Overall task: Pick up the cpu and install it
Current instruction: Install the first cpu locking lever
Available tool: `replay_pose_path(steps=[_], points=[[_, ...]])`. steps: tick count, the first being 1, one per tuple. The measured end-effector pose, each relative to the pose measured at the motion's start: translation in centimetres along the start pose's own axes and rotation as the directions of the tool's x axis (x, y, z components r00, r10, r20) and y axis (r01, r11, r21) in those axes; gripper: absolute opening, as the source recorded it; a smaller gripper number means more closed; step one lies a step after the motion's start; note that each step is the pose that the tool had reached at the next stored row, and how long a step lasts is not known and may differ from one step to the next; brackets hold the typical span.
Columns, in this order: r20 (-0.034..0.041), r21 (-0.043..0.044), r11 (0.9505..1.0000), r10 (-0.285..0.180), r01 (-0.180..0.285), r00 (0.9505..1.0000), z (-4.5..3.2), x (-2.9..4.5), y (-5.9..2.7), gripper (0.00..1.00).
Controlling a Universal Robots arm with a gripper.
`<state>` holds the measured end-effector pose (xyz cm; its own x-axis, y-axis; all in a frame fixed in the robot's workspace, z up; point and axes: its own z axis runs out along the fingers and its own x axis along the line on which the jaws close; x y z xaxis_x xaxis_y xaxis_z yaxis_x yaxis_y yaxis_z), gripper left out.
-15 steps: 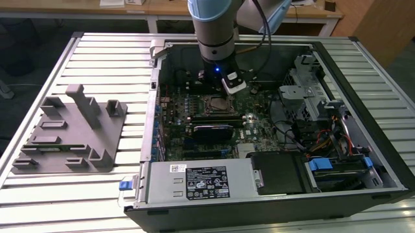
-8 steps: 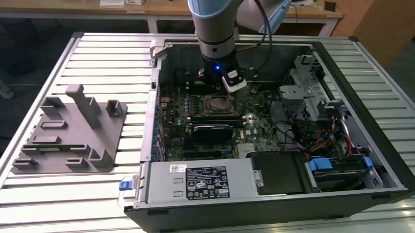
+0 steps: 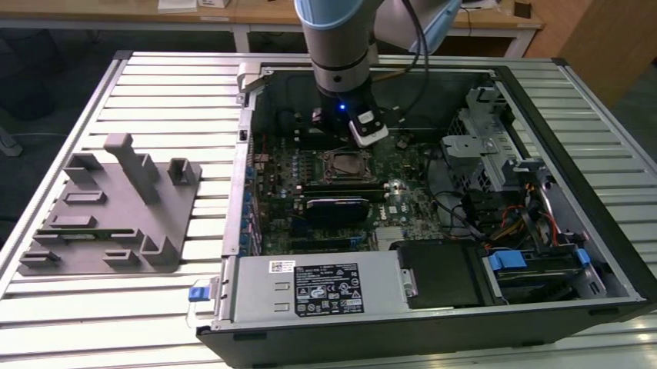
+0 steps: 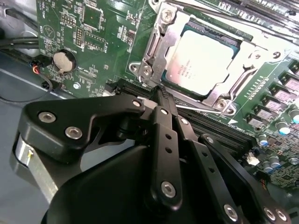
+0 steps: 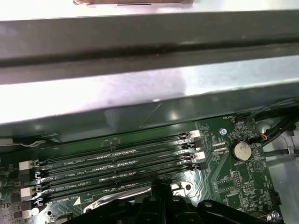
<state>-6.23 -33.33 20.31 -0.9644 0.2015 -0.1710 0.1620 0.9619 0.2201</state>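
The cpu (image 4: 201,58) already lies flat in the motherboard socket (image 4: 156,49), its pale metal top facing up and framed by the silvery socket bracket, inside the open computer case (image 3: 575,146) that rests on the slatted table (image 3: 154,84). In the second wrist view the claw (image 4: 161,93) hangs just beside the socket's near edge, its dark fingers (image 4: 163,135) drawn together to a narrow tip with nothing between them, so it reads as closed and empty. In the exterior view the arm (image 3: 339,46) stands over the board, with the claw low near the socket. The grey fixture block (image 3: 113,207) sits well apart on the table, toward the exterior view's left, and carries no chip. I judge the picking and placing to be done, and the work to stand at the seating or securing stage; whether the socket's retention frame is latched I cannot tell. Any further contact here would call for a gentle, square touch, since the memory slots (image 5: 117,163) run close alongside.
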Motion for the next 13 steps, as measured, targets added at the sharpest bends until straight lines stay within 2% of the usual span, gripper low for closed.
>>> replay_pose_path(steps=[13], points=[[-0.0006, -0.0034, 1.0, 0.001, -0.001, 1.0, 0.0, 0.59, 0.49, 0.11]])
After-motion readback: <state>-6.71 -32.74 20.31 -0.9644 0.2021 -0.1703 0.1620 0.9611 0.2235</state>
